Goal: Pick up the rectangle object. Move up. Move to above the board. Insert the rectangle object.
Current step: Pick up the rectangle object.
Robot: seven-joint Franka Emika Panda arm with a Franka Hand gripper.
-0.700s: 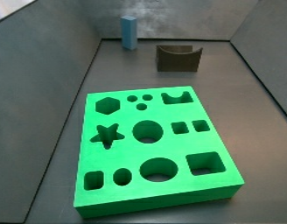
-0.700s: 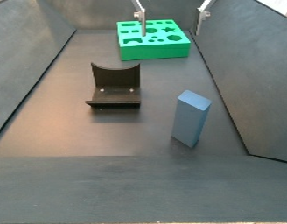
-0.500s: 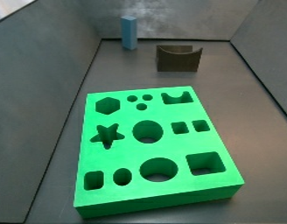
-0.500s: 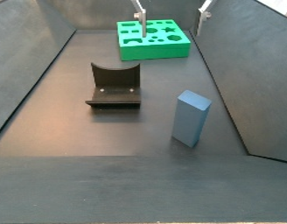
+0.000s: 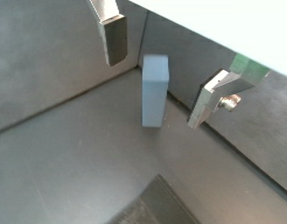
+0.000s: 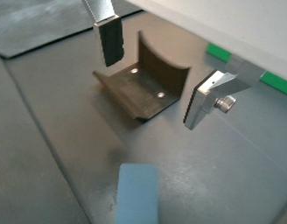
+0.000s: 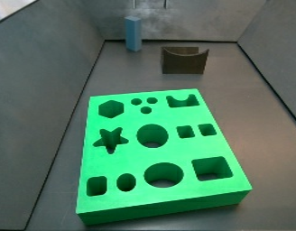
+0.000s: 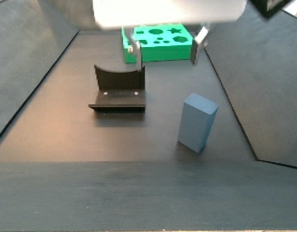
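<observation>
The rectangle object point(image 8: 197, 122) is a slim light-blue block standing upright on the dark floor; it also shows in a side view point(image 7: 134, 34) at the far end of the bin. In a wrist view the rectangle object point(image 5: 154, 90) lies in line between my two fingers point(image 5: 115, 39), well below them. My gripper point(image 8: 165, 47) hangs open and empty, high over the floor between the board and the block. Its blurred tips point(image 7: 145, 11) show above the block. The board point(image 7: 157, 153), a bright green slab with cut-out holes, lies flat at the other end point(image 8: 163, 56).
The fixture point(image 8: 117, 88), a dark L-shaped bracket, stands beside the block; it also shows between the fingers in a wrist view point(image 6: 146, 83) and in a side view point(image 7: 183, 59). Grey sloping walls point(image 7: 54, 54) enclose the floor on all sides.
The gripper has moved a little, and its white mount now fills the top of a side view. Block, fixture and board have not moved.
</observation>
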